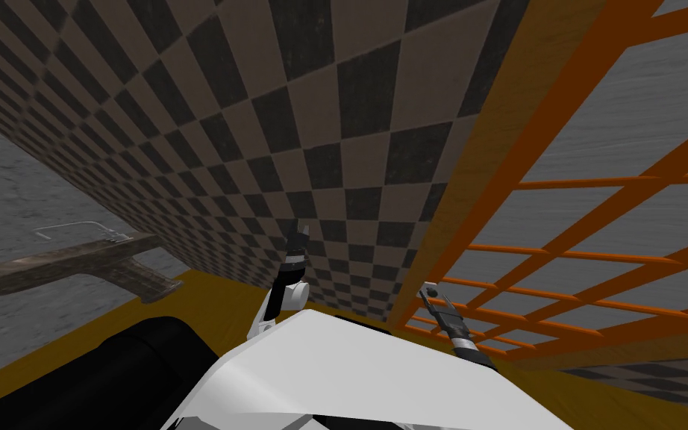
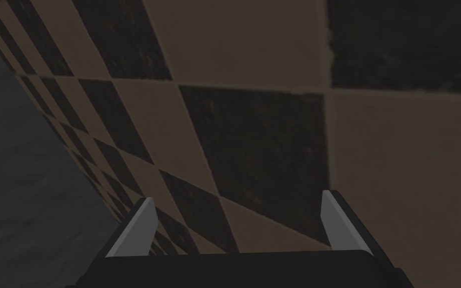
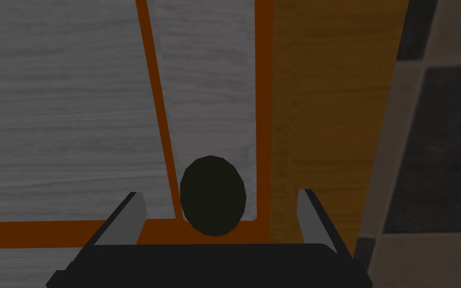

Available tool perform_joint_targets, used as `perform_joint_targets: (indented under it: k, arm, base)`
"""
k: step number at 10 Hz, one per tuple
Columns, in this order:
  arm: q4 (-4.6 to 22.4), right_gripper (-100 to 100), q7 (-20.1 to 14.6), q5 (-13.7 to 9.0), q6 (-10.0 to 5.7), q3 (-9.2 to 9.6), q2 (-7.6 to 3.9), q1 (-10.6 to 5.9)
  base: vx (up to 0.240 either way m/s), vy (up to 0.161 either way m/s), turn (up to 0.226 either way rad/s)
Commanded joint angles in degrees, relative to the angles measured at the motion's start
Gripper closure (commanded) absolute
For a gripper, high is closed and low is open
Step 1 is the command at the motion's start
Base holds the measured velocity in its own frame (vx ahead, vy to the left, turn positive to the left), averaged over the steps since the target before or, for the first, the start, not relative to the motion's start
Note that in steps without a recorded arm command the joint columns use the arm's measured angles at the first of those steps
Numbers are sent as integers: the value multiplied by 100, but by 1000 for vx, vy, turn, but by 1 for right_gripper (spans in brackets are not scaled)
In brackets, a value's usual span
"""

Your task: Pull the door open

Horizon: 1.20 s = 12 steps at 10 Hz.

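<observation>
Right of head frame: door (image 1: 596, 181). Dark knob (image 3: 213, 195) between spread fingers (image 3: 129, 220) of right gripper (image 3: 220, 194), not gripped. Advance, centre knob, clamp squarely, pull straight back. Left gripper (image 2: 234, 200) spread, facing checkered wall (image 2: 254, 140).

left arm (image 1: 281, 297): white rounded shell, dark wrist with a pale ring | right arm (image 1: 460, 337): slim, dark, grey bands near the wrist | left gripper (image 2: 237, 197): two thin light grey blade fingers with slanted tips on a black box | right gripper (image 3: 220, 194): matching grey blades, matching black box
</observation>
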Motion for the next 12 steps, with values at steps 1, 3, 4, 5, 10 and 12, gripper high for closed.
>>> perform_joint_targets:
  k: [1,3,4,5,10,12]
  arm:
    - [0,-100,0,0,0,0,0,0]
    - [0,100,0,0,0,0,0,0]
    - [0,100,0,0,0,0,0,0]
    - [0,100,0,0,0,0,0,0]
    - [10,100,-443,-85,3,41,-16,-13]
    - [21,100,-778,-154,12,86,-21,-30]
  base:
    - [35,22,-24]
    - [-23,-9,-7]
    - [-5,-13,12]
    - [0,0,0]
    - [-13,-4,10]
    - [-24,-9,26]
